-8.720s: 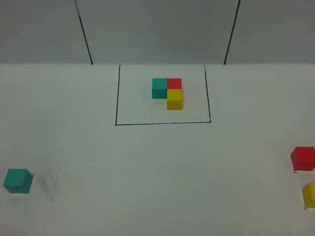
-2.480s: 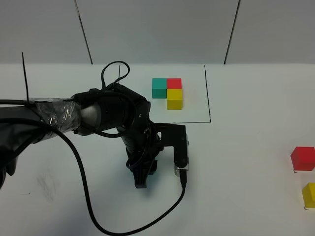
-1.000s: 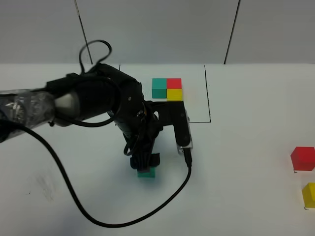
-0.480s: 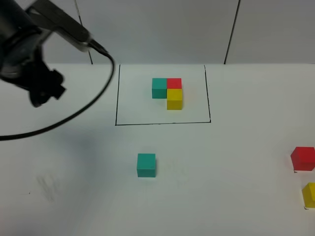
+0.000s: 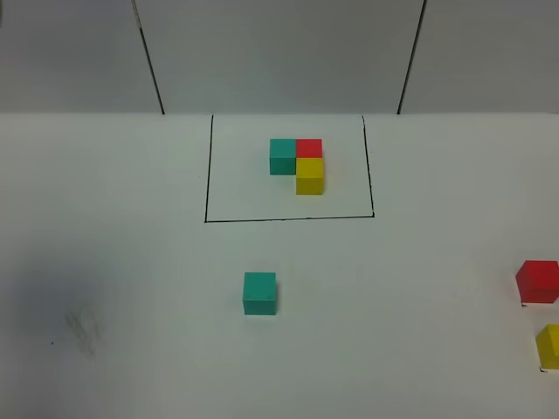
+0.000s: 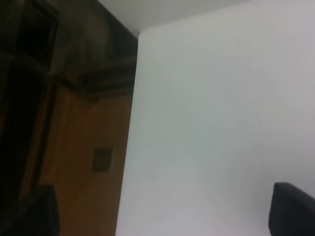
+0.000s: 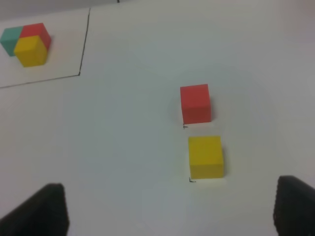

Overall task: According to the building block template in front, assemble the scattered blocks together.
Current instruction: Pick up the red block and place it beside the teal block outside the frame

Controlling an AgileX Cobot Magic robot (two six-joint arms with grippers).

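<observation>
The building block template (image 5: 297,164) is a teal, red and yellow L-shaped group inside a black outline (image 5: 207,175) at the back middle; it also shows in the right wrist view (image 7: 27,42). The loose teal cube (image 5: 259,292) stands alone in front of the outline. The loose red cube (image 5: 537,281) (image 7: 196,103) and yellow cube (image 5: 549,346) (image 7: 205,156) sit close together at the right edge. Neither arm shows in the exterior high view. My left gripper (image 6: 165,206) is open and empty over bare table. My right gripper (image 7: 172,196) is open and empty, short of the yellow cube.
The white table's edge (image 6: 132,147) shows in the left wrist view, with brown floor (image 6: 83,162) beyond it. A faint smudge (image 5: 83,330) marks the table at the front left. White wall panels (image 5: 279,52) stand behind the table.
The left arm carried the teal cube from the far left to the middle, let it go, and has pulled away up and left, out of the exterior view. The red and yellow cubes have not moved.
</observation>
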